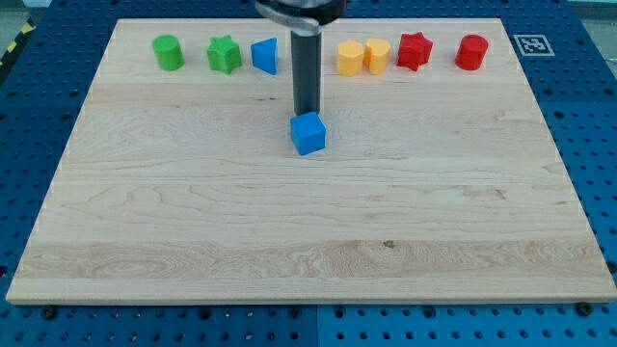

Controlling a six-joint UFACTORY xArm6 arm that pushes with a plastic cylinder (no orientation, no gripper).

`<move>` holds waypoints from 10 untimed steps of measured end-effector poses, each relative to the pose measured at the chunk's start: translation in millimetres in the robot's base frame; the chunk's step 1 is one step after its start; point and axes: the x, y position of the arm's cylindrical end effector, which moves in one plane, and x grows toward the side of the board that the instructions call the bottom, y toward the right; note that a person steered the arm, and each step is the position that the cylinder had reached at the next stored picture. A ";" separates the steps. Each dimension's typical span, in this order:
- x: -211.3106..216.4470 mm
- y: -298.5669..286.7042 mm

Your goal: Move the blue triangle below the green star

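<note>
The blue triangle (265,55) lies near the view's top, just right of the green star (224,54), almost touching it. My rod comes down from the view's top centre; my tip (307,111) rests just above the blue cube (308,133), touching or nearly touching its top edge. The tip is to the lower right of the blue triangle, about a block's width away from it.
A green cylinder (169,52) stands left of the star. Right of the rod along the top row are a yellow block (350,58), a second yellow block (377,56), a red star (415,50) and a red cylinder (471,52). The wooden board (308,241) sits on a blue perforated table.
</note>
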 end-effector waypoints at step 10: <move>-82.1 -71.7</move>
